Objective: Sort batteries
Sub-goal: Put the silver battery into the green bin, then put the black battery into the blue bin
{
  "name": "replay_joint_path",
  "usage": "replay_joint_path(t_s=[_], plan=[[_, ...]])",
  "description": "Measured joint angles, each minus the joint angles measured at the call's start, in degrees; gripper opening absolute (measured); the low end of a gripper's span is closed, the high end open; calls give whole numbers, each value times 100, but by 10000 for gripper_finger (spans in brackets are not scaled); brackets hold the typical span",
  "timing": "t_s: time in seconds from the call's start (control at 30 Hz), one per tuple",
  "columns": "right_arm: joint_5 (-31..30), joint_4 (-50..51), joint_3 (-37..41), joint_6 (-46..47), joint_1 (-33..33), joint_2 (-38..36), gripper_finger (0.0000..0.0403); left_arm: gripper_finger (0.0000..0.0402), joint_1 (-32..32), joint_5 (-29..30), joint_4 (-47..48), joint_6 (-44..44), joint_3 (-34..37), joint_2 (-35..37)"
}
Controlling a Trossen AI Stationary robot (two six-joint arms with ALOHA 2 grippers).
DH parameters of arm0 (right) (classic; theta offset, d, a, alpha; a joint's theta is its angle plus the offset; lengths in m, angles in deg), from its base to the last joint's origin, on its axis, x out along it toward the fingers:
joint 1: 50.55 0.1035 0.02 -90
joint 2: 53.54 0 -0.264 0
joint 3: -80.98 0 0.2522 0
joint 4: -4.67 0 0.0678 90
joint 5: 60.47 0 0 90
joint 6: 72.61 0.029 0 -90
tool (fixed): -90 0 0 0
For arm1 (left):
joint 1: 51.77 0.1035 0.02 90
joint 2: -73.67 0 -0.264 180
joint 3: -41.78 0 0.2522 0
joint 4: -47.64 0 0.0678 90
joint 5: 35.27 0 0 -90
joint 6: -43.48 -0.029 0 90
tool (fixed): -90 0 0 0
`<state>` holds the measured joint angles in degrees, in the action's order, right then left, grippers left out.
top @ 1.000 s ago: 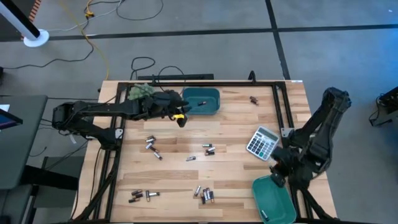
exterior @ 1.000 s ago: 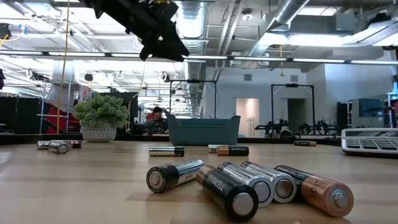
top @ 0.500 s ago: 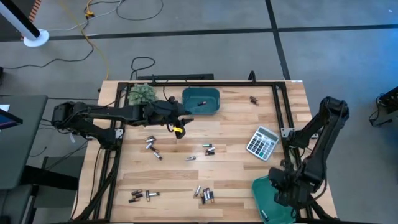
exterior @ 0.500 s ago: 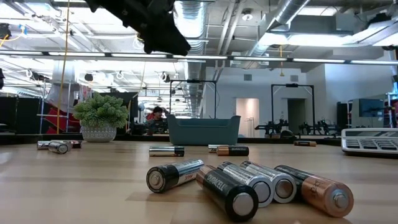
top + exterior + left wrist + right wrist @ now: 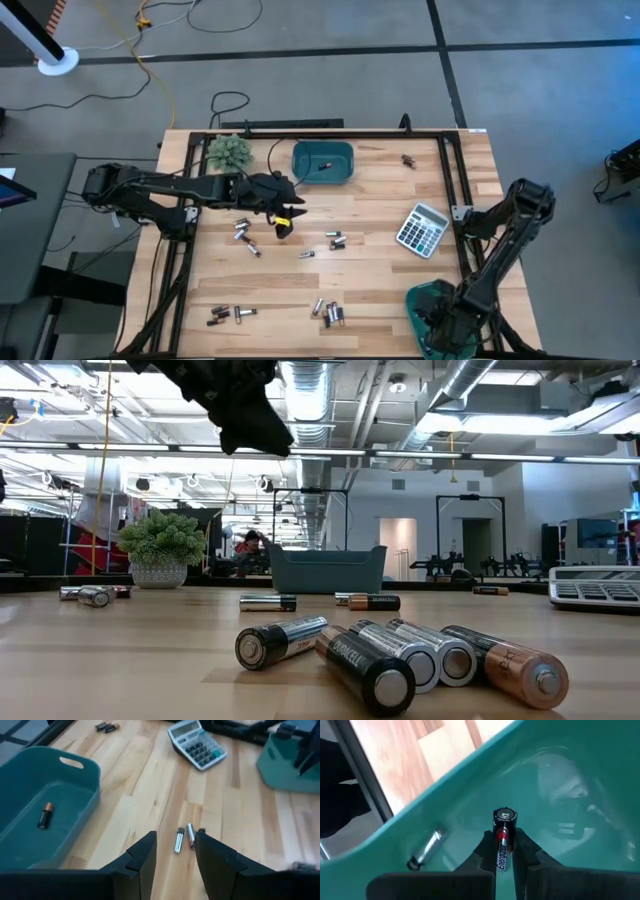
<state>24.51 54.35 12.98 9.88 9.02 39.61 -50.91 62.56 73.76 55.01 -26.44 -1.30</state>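
Right pincer (image 5: pixel 503 851) is clenched on a red-and-silver battery (image 5: pixel 503 840), held inside the teal bin (image 5: pixel 428 310) at the surface's near right corner; a second cell (image 5: pixel 425 849) lies on that bin's floor. Left pincer (image 5: pixel 175 851) is released and empty, raised above the surface (image 5: pixel 370 215) just beside the far teal bin (image 5: pixel 323 162), which holds one battery (image 5: pixel 44 815). Loose batteries (image 5: pixel 336 240) lie scattered mid-surface, a calculator (image 5: pixel 421 229) to the right.
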Motion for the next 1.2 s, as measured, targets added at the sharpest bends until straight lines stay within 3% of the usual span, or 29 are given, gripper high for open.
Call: replay_joint_path(t_s=[0.17, 0.37, 0.63, 1.2], plan=[[112, -127, -2, 250, -203, 179, 32, 127, 75, -7, 59, -6, 450, 210], [214, -148, -4, 309, -291, 193, 37, 127, 55, -118, 150, 208, 1033, 1021], [255, 131, 11, 1096, -387, 179, 66, 127, 55, -141, 1258, 309, 1218, 1818], [253, 152, -13, 1210, -471, -336, 140, 127, 160, 209, 2984, 447, 1213, 1863]])
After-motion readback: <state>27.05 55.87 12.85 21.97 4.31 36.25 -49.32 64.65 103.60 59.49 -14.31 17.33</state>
